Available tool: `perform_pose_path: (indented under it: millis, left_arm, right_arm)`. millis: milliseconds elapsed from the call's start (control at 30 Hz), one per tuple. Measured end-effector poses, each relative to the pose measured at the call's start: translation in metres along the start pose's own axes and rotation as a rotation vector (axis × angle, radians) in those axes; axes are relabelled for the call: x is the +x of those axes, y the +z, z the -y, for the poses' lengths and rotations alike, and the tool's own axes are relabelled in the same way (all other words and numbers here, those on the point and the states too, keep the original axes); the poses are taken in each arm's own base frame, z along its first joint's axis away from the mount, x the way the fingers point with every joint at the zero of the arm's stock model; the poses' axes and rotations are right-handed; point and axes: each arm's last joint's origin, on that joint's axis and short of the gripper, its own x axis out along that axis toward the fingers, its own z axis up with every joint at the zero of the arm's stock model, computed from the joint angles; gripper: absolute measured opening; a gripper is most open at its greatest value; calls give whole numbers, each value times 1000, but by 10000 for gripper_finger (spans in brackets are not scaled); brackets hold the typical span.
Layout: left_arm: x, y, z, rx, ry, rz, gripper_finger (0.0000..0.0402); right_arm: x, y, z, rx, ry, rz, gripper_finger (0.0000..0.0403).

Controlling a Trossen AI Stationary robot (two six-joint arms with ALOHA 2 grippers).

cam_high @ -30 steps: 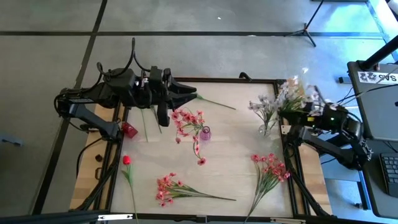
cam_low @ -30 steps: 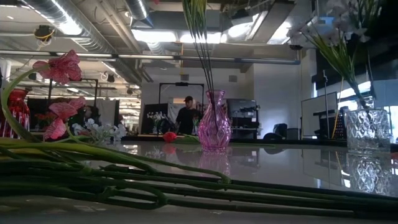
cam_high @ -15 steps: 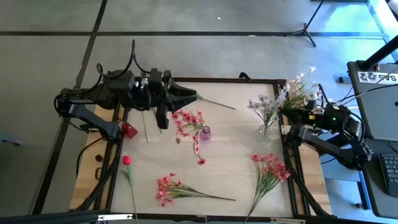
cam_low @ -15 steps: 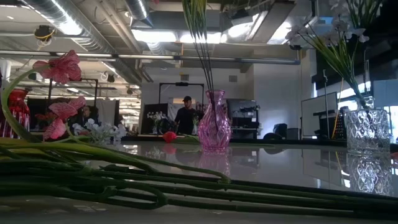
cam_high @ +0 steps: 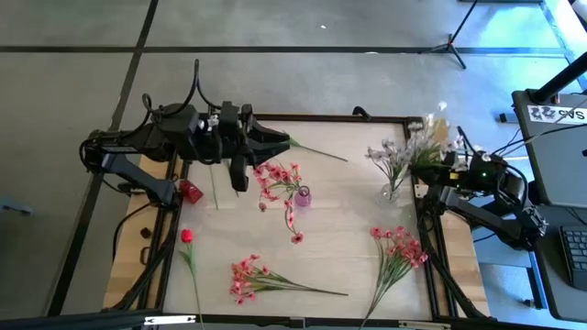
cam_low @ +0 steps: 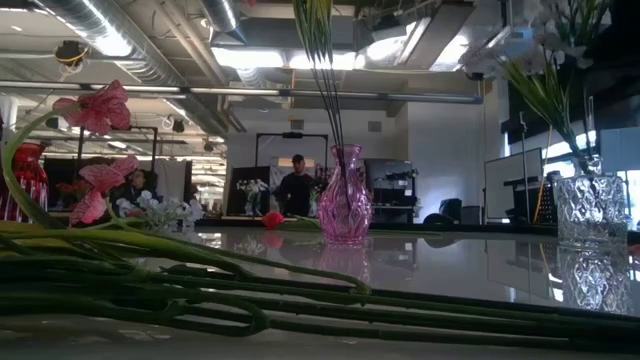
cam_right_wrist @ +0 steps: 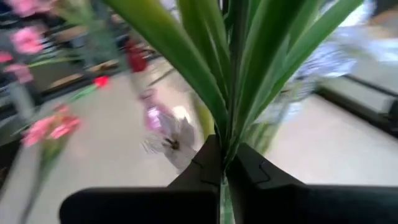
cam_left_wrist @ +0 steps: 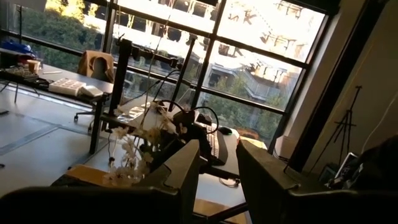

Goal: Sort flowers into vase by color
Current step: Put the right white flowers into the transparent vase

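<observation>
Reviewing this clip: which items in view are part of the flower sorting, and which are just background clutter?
Part of the job:
- white spray gripped in the right end effector
- clear vase holding white flowers
- pink vase
- red vase
- loose pink sprays
- red bud

Just lying about:
- laptop
- tripod

right hand (cam_high: 438, 163), white flowers (cam_high: 424, 139), clear vase (cam_high: 393, 191)
</observation>
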Motion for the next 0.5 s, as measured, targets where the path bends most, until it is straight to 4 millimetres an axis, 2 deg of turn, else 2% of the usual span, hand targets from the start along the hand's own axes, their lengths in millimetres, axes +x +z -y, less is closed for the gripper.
perform_pose_path:
  millis: [200,500]
  left_arm:
    - [0,0,0,0,0,0,106]
    - [-1,-2,6,-2,-24,-7,106]
  right_arm:
    - [0,-2,-1,-17,52,-26,24]
    - [0,-3,-3,-43,103,-40,28]
